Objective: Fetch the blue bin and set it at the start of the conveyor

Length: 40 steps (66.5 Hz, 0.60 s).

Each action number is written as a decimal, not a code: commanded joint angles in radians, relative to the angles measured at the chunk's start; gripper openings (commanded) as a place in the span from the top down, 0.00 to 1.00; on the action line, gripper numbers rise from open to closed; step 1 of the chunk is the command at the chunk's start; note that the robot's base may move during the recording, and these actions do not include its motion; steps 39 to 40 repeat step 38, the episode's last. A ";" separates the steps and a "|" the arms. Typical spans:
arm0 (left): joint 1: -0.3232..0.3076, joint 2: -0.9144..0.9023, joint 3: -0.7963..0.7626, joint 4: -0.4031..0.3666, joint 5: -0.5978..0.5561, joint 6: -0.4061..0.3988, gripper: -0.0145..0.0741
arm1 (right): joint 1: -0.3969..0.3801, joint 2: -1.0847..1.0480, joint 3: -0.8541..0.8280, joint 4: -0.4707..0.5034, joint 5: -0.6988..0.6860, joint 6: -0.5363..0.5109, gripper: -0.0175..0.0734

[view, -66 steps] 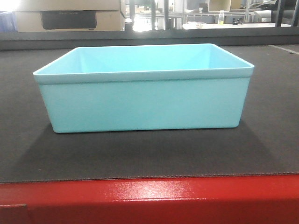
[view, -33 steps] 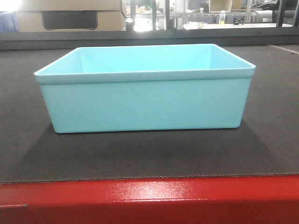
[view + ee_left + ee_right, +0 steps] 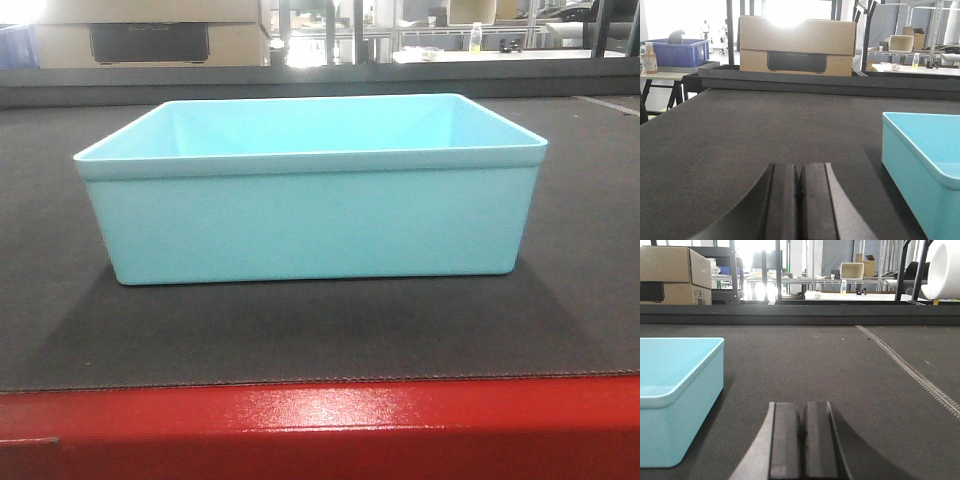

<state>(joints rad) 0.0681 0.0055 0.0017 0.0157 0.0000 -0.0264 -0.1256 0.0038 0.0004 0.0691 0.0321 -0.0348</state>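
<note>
The blue bin (image 3: 310, 200), a pale turquoise tub, stands upright and empty on the dark grey belt of the conveyor start (image 3: 300, 330), behind the red frame (image 3: 320, 425). In the left wrist view the blue bin (image 3: 925, 165) is at the right, and my left gripper (image 3: 800, 172) hovers low over the belt (image 3: 740, 135) to its left, shut with nothing in it. In the right wrist view the blue bin (image 3: 675, 395) is at the left, and my right gripper (image 3: 800, 410) sits to its right over the belt (image 3: 840, 360), shut and empty. Neither gripper touches the bin.
A black rail (image 3: 320, 85) borders the belt's far side. Behind it stand a cardboard box (image 3: 797, 45), a dark blue crate (image 3: 677, 52) on a side table and shelving. A seam line (image 3: 910, 370) crosses the belt at the right.
The view has not shifted, and the bin sits where it did one second ago. Nothing differs.
</note>
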 commanded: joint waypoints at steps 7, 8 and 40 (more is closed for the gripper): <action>0.003 -0.006 -0.002 -0.004 -0.019 0.001 0.96 | -0.007 -0.004 0.000 -0.009 -0.011 -0.009 0.98; 0.003 -0.006 -0.002 -0.004 -0.019 0.001 0.96 | -0.007 -0.004 0.000 -0.009 -0.011 -0.009 0.98; 0.003 -0.006 -0.002 -0.004 -0.019 0.001 0.96 | -0.007 -0.004 0.000 -0.009 -0.011 -0.009 0.98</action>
